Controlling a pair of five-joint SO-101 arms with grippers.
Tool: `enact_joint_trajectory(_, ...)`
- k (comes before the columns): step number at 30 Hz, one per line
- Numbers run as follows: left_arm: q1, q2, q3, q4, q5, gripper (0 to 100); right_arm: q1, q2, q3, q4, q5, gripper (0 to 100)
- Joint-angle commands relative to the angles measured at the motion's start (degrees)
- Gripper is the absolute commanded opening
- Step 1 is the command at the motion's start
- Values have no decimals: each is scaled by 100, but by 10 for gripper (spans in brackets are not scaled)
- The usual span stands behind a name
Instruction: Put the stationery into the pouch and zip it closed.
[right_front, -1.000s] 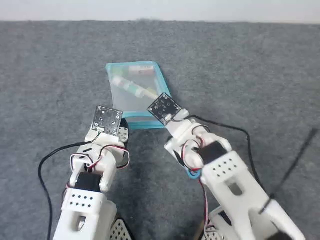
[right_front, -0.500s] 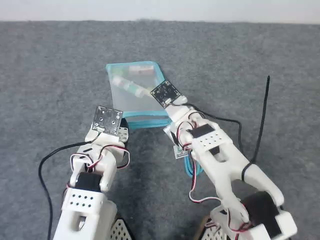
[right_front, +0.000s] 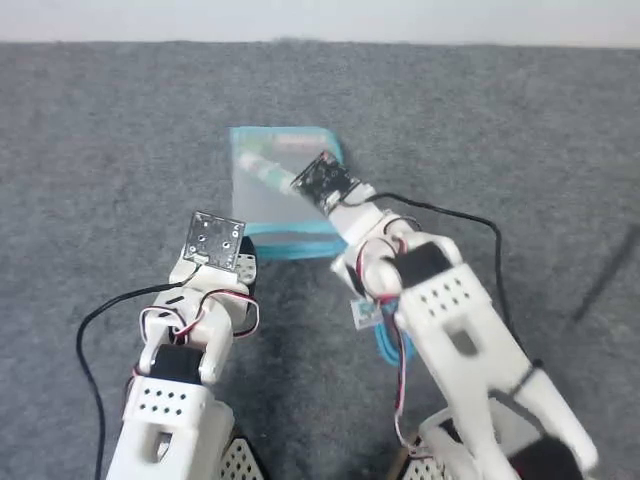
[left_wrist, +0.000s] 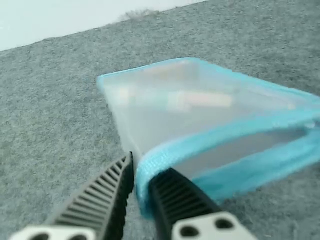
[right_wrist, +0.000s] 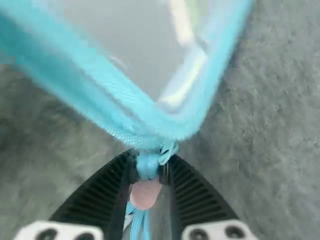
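The translucent pouch (right_front: 265, 205) with light-blue edging is held up off the grey mat at its near edge, with pens and other stationery (right_front: 268, 168) inside. My left gripper (right_front: 246, 262) sits at its near-left corner, and in the left wrist view the left gripper (left_wrist: 141, 172) is shut on the pouch's (left_wrist: 165, 115) blue zipper edge. My right gripper (right_front: 332, 208) is at the near-right corner, under its camera board. Seen from the right wrist, the right gripper (right_wrist: 148, 165) is shut on the zipper pull (right_wrist: 146, 192), a blue cord with a pink tab, right against the pouch (right_wrist: 125, 60).
The grey mat (right_front: 520, 150) spreads open on all sides of the pouch, up to a pale wall (right_front: 320, 20) at the far edge. Black cables (right_front: 90, 340) trail beside both arm bases near the front.
My right arm has pushed farther from its base, holding the zipper pull. The pouch's far end has swung to the right. The left arm has stayed put.
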Motion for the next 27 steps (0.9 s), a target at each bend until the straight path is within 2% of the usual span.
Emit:
enact_joint_trajectory(1, -26, 18, -198, -158, -9, 9, -541, -945, -404, 488, 176, 6)
enact_joint_trajectory(7, 18, 26, -180, -149, -26, 9, -971, -1095, -545, 655, 158, 6)
enact_joint_trajectory(11, 18, 26, -180, -149, -35, 9, -1886, -1270, -844, 857, 211, 6)
enact_joint_trajectory(14, 18, 26, -180, -149, -35, 9, -2308, -1314, -914, 804, 352, 6)
enact_joint_trajectory(22, 18, 26, -180, -149, -9, 9, -2659, -1314, -413, 444, 185, 16)
enact_joint_trajectory(27, -18, 26, -207, -149, -9, 9, -2431, -1402, -53, 585, 149, 225)
